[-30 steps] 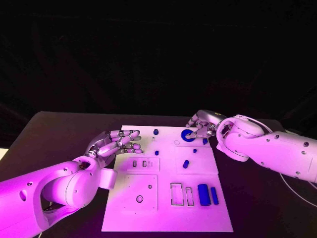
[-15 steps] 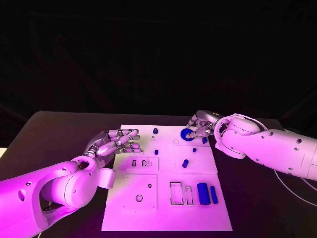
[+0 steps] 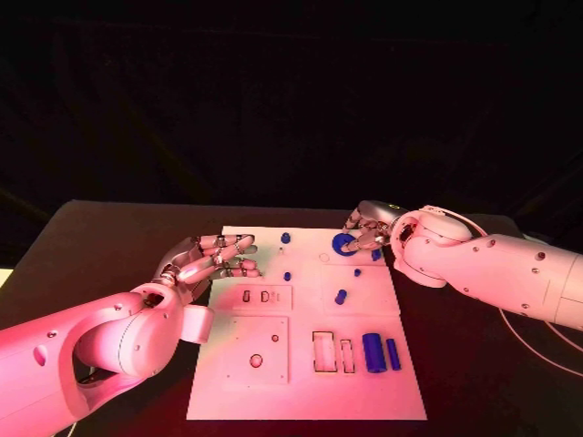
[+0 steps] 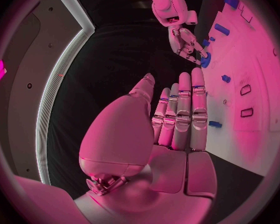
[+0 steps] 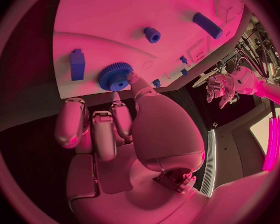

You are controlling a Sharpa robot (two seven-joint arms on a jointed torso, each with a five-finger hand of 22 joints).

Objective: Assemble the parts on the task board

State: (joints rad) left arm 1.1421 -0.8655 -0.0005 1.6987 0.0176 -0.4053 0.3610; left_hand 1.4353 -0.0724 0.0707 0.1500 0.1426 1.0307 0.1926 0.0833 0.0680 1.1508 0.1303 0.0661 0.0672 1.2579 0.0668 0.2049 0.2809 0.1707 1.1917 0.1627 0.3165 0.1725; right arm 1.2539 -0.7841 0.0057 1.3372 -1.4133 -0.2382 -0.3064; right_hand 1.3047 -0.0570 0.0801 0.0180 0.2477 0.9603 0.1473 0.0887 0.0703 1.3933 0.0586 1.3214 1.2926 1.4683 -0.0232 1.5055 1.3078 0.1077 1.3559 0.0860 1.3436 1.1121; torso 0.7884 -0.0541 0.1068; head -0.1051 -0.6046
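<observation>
**Right hand keeps its thumb and a fingertip on the gear at the far end of the board**

Nearest the robot, at about five o'clock on the task board (image 3: 240, 382), two blue bars (image 3: 373, 353) lie beside empty rectangular slots, in the same place as a second ago. Further up, a short blue peg (image 3: 341, 297) sits near the board's middle, likewise unmoved.

At about nine o'clock the left hand (image 3: 213, 261) hovers over the board's left edge, holding nothing, fingers lying side by side and slightly curled. It has barely shifted over the last second.

At the far end, about one o'clock, the right hand (image 3: 366, 233) has its thumb and a fingertip touching the blue gear (image 3: 344, 244), its other fingers folded back. The gear has stayed about where it was on the board, though the arm has drawn in slightly. My reading is that the gear is not yet being lifted, so that step is unfinished.

The right wrist view shows the gear (image 5: 115, 76) beside a small blue block (image 5: 77, 63). Whether the gear sits on a post or lies loose on the board cannot be told, and the hand hides the counter behind it.
</observation>
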